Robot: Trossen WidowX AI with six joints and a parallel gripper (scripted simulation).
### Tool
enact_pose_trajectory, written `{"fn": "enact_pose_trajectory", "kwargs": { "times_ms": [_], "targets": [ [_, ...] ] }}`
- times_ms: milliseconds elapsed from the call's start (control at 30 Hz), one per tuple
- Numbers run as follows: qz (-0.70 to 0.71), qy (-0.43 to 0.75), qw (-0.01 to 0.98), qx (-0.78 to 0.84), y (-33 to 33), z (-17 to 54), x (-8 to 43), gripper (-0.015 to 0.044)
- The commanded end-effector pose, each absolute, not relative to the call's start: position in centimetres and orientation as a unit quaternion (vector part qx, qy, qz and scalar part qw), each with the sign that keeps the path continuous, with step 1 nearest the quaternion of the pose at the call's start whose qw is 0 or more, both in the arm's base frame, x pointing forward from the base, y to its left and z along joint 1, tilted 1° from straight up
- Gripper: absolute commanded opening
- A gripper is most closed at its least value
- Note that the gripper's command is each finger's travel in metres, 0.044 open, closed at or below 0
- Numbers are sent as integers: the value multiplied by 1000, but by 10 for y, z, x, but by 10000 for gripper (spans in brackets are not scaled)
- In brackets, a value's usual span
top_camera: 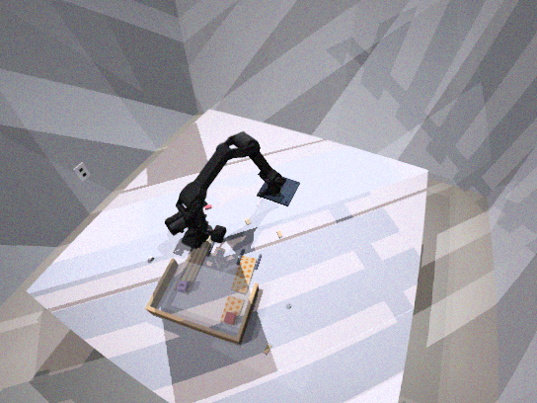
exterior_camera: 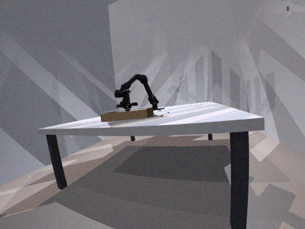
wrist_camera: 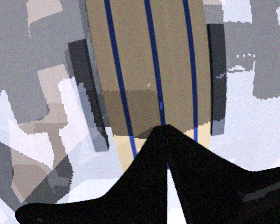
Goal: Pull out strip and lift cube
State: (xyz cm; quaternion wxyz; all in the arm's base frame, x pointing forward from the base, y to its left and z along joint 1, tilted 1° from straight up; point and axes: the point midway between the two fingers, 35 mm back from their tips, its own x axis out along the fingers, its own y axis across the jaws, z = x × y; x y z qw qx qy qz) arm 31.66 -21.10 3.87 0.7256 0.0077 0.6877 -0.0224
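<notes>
A tan strip with dark blue lines (top_camera: 196, 264) (wrist_camera: 172, 60) runs into the box, with a purple cube (top_camera: 183, 285) at its far end. It shows no break where visible; its near end is partly hidden by the gripper. An orange-dotted strip lies in two parts with a gap between them: a near part (top_camera: 243, 274) and a far part (top_camera: 233, 306) that bears a red cube (top_camera: 230, 317). No label is readable on either cube. My gripper (wrist_camera: 162, 132) is shut and empty, pointing down over the near end of the blue-lined strip; whether it touches is unclear.
The low wooden box (top_camera: 194, 324) (exterior_camera: 126, 115) has walls on the far side and both flanks, seemingly under a clear cover. Dark guides (wrist_camera: 216, 80) flank the blue-lined strip. Small bits lie around, including a red one (top_camera: 208, 206) and a tan one (top_camera: 279, 234).
</notes>
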Motion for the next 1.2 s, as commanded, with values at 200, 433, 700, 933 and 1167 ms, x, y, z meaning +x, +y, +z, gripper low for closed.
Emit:
{"fn": "enact_pose_trajectory", "kwargs": {
  "times_ms": [200, 433, 700, 933, 1167],
  "targets": [
    [-17, 697, 717, 10, -208, 31, 295, 0],
    [-17, 697, 717, 10, -208, 30, 284, 0],
    [-17, 698, 716, 10, -207, 30, 272, 0],
    [-17, 698, 716, 10, -207, 29, 261, 0],
    [-17, 698, 715, 10, -206, 29, 251, 0]
  ]
}}
